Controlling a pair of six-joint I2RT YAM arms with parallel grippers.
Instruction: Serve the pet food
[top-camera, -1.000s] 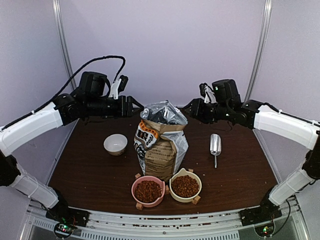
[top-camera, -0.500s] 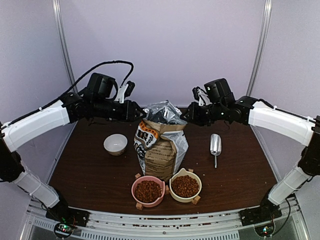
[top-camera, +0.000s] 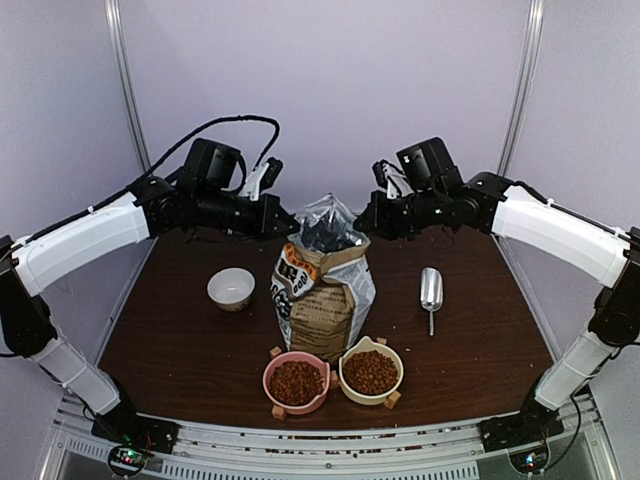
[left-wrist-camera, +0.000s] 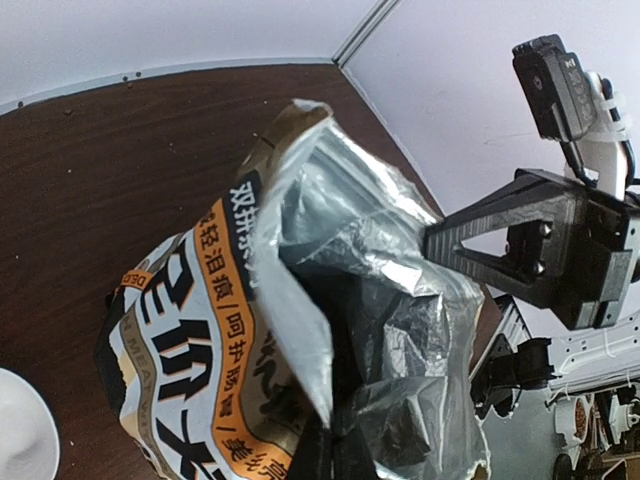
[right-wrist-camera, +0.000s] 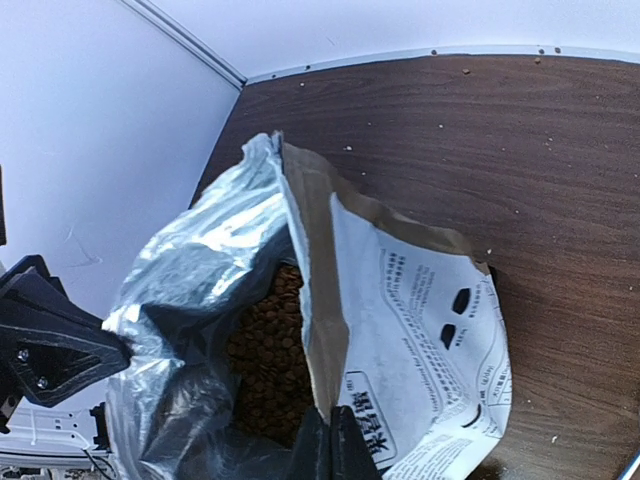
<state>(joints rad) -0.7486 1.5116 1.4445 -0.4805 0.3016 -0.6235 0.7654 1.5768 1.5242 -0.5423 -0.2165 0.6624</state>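
Note:
The brown-and-white paper bag (top-camera: 325, 290) stands upright mid-table, its silver-lined mouth open. Pet food (right-wrist-camera: 265, 350) shows as a dark heap inside it. More pet food (top-camera: 296, 382) fills the pink bowl (top-camera: 268, 388) and the cream bowl (top-camera: 400, 362) near the front. My left gripper (top-camera: 289, 226) is at the left of the bag's top; in the left wrist view this gripper (left-wrist-camera: 335, 452) is shut on the silver rim. On the opposite side, my right gripper (top-camera: 362, 226) pinches the top; in the right wrist view it (right-wrist-camera: 331, 446) is shut on the paper edge.
An empty white bowl (top-camera: 231, 288) sits left of the bag. A metal scoop (top-camera: 431, 290) lies to the right. Loose pellets dot the brown table (top-camera: 170, 340) by the back wall. The purple walls stand close behind both arms.
Both arms swung inward to the bag's mouth. Each gripper went from open to shut on its side of the rim.

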